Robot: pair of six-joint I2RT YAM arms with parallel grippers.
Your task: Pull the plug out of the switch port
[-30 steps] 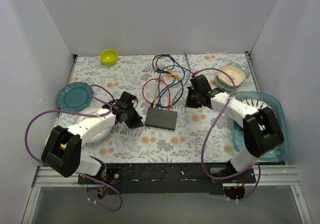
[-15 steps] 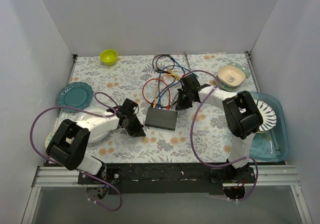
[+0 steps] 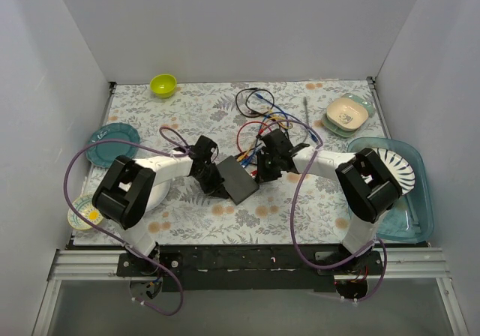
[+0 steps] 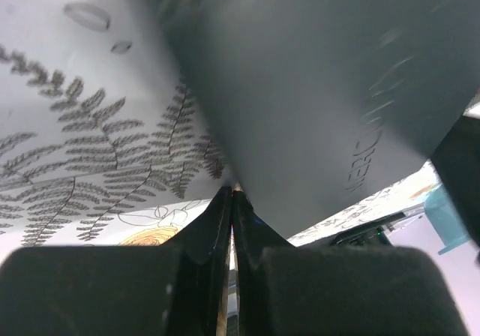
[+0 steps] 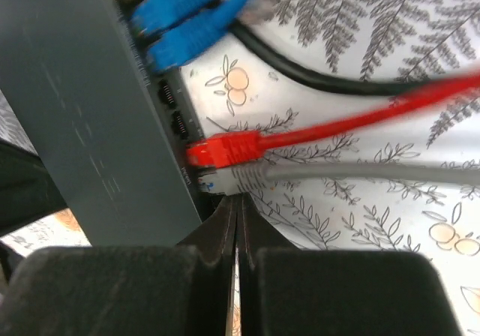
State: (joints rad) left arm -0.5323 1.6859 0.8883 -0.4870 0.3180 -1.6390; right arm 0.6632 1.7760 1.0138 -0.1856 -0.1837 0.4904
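The switch (image 3: 240,180) has swung askew as the left gripper (image 4: 232,195) and right gripper (image 5: 238,201) pressed in, jaws seemingly closed on nothing; the red plug (image 5: 223,151) is still seated.

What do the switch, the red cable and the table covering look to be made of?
The switch: probably painted metal or hard plastic, matte dark grey, flat face with faint scuffs. The red cable: flexible plastic jacket, smooth-looking, ending in a moulded plug. The table covering: likely printed cloth or vinyl; its fern and fruit pattern lies flat, sheen unclear.
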